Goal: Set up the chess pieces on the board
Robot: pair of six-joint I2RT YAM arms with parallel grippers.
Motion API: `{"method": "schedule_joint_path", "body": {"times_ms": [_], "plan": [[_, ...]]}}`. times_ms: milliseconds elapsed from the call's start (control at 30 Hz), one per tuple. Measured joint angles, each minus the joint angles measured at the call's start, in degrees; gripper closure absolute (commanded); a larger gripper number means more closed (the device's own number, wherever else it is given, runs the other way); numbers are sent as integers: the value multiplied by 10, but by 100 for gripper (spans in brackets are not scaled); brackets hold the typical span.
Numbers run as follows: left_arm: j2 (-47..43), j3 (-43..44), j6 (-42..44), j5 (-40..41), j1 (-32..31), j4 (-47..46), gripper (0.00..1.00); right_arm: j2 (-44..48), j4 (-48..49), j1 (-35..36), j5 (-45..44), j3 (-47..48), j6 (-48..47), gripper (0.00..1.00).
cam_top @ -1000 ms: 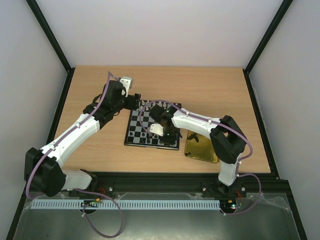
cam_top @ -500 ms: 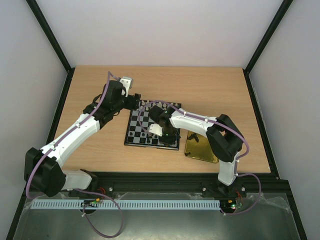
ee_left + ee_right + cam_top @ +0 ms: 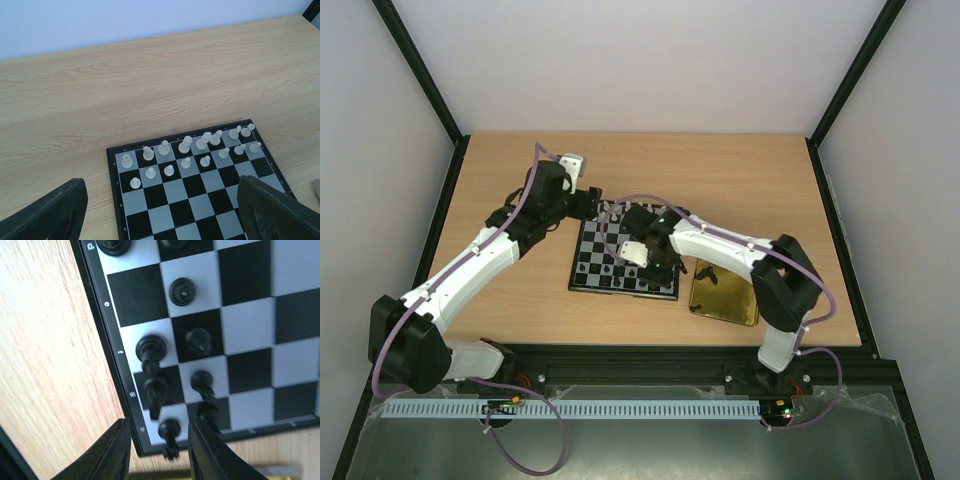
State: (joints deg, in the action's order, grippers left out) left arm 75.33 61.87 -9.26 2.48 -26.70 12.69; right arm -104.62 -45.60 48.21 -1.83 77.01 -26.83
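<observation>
The board (image 3: 200,200) lies below both wrists, with the gold tray (image 3: 730,302) just behind the fingers of the right gripper (image 3: 159,426); its contents are too small to tell. The left gripper (image 3: 160,181) is spread wide, white chess pieces (image 3: 186,145) ahead of its fingers. The right fingers are released, one black piece (image 3: 170,432) standing unclamped between them

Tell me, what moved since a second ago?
Only the right arm moved. Its elbow swung out to the right, and its wrist crept a little toward the board's right edge. I can't see anything grabbed or dropped. The left arm, the board and the tray stayed put.
</observation>
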Motion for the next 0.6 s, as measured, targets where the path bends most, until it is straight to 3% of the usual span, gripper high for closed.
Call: {"method": "schedule_joint_path", "body": {"times_ms": [167,333,600], "plan": [[0,0,0,-4,0,0,16,83,-2,-47,33,-12,3,65],[1,0,0,-5,0,0,15,165,-1,-144,70,-54,10,66],[1,0,0,-10,0,0,15,226,10,-257,83,-142,23,69]]}}
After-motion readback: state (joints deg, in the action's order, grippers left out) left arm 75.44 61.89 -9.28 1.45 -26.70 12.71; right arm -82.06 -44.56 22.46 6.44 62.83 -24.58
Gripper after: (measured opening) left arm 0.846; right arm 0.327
